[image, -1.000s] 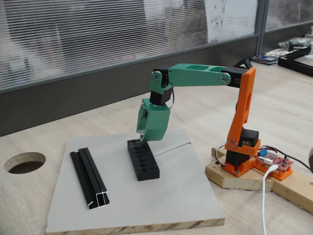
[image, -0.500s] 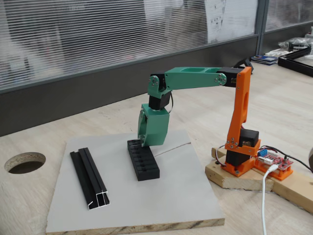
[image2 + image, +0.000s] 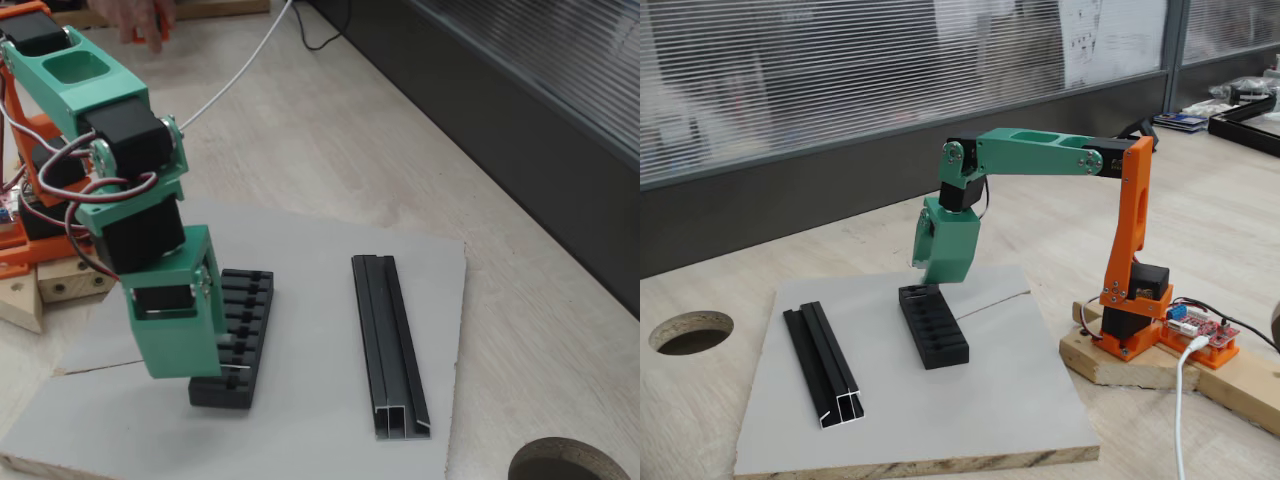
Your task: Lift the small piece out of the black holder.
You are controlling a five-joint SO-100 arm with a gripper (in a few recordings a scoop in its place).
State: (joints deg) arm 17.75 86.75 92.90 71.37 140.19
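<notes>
The black holder lies on a grey board, its row of slots facing up. My green gripper hangs tilted just above the holder's far end in this fixed view. From the other side, the gripper covers the near-left part of the holder. A tiny silvery tab, the small piece, sticks out at the fingertips just over the last slot. The jaws are about half open.
A pair of long black channel rails lies left of the holder on the grey board. A round hole is cut in the table at the left. The orange arm base stands on a wooden block at the right.
The gripper dipped onto the holder's end half a second ago. It has since risen a little and tilted, with its tip off the block.
</notes>
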